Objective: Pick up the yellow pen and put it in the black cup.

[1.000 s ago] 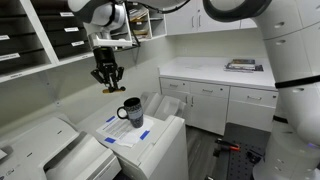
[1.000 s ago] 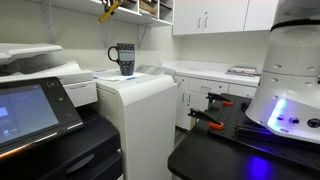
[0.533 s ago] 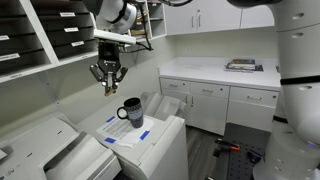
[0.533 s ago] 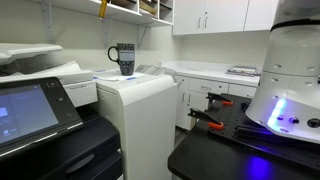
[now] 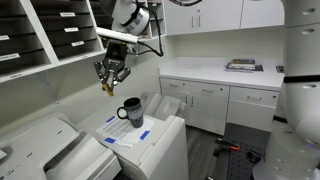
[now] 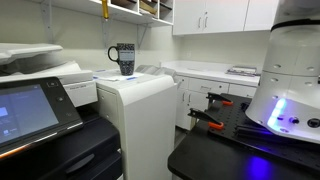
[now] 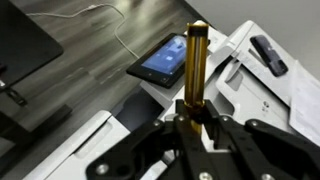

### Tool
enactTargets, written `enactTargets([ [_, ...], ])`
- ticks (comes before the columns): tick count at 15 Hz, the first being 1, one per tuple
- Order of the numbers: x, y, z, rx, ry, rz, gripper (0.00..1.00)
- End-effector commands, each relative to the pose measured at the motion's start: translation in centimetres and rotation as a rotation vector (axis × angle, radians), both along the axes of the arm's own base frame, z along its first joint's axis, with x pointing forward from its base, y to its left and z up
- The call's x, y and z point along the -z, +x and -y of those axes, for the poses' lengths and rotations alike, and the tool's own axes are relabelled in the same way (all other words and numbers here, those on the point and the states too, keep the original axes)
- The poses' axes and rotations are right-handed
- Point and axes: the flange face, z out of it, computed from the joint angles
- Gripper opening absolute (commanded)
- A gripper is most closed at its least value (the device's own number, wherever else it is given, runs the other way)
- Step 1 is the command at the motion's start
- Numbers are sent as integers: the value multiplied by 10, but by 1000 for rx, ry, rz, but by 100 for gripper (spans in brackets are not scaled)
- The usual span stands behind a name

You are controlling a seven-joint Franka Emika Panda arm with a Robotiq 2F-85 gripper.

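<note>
Pen (image 5: 107, 88) hangs vertical in our pincer (image 5: 108, 79), which is clamped on it in an exterior view. We judge it is held upright to drop into the cup (image 5: 130, 112), which stands lower and off to the side on the surface (image 5: 165, 126). In an exterior view the cup (image 6: 123, 58) shows no readable print. In the wrist view the pincer grips the pen's middle, and we can read no writing there.

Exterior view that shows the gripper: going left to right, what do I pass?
Shelves → gripper holding the pen → cup → books on the counter.
</note>
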Motion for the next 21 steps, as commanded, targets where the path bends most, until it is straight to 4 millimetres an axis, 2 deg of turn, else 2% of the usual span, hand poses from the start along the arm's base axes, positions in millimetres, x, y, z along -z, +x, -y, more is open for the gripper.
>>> enactTargets([
  [1, 2, -3, 20, 159, 111, -40, 5],
  [5, 14, 2, 47, 305, 260, -70, 5],
  [9, 35, -1, 64, 431, 364, -92, 5],
  [14, 60, -15, 80, 547, 393, -109, 5],
  [21, 73, -43, 92, 641, 399, -120, 5],
])
